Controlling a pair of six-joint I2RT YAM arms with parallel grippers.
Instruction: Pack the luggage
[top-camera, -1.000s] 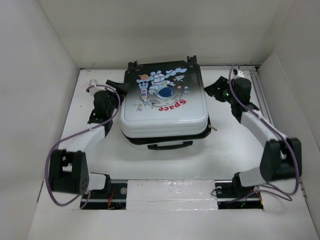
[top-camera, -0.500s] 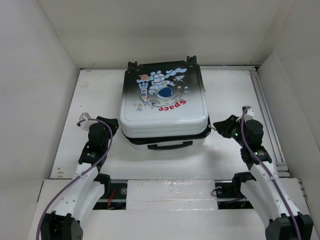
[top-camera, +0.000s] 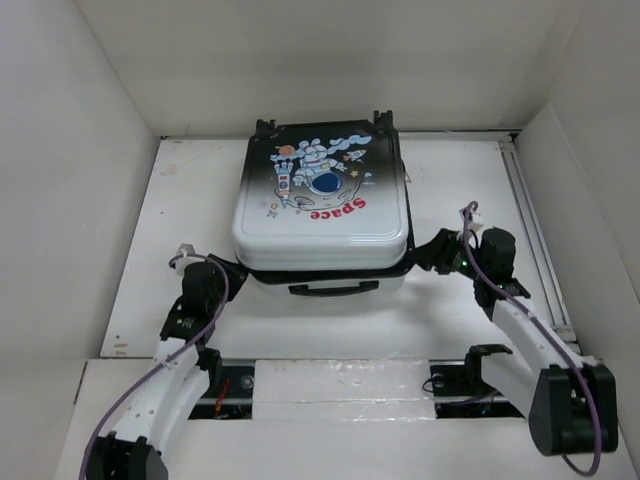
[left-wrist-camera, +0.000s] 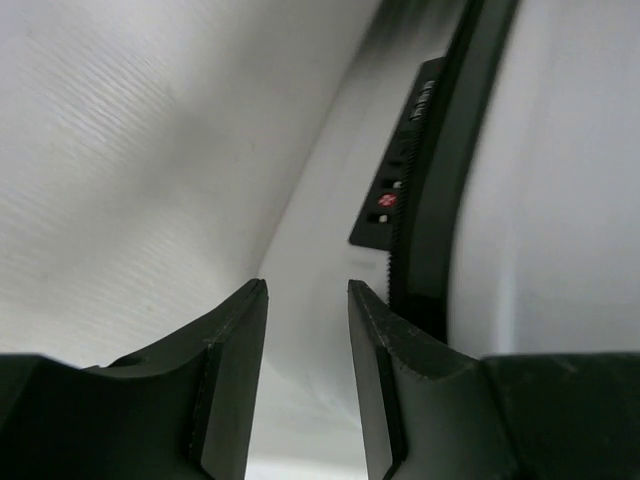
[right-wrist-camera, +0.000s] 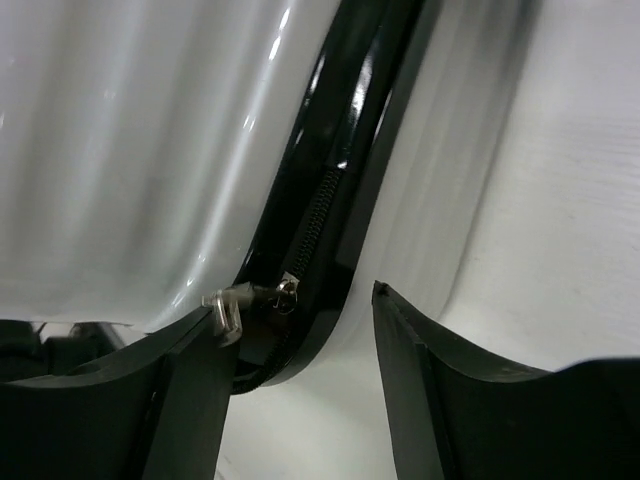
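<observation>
- Position: the luggage (top-camera: 322, 205) lies flat on the table (top-camera: 190, 200), midway between the left and right edges and nearer the far edge. Its astronaut print faces up and its handle (top-camera: 334, 289) faces the near edge.
- Lid: down on the base. A dark seam band shows along the near side, and whether it is fully zipped cannot be told.
- Left gripper (left-wrist-camera: 307, 290): at the case's near-left corner, released. Its fingers stand narrowly apart with nothing between them, just beside the side wall below the combination lock (left-wrist-camera: 392, 190).
- Right gripper (right-wrist-camera: 297, 300): at the near-right corner, released and about half open. The zip pull (right-wrist-camera: 232, 298) sits just off its left finger and is not gripped.
- Step in hand, as judged: closing the case, with the right arm lined up on the pull.
- Next move calls for: a small shift to centre the pull, a firm pinch, then a draw along the zip track (right-wrist-camera: 318, 215) while the left arm braces the shell.
- Risk: the small metal tab may slip out of the pinch.
</observation>
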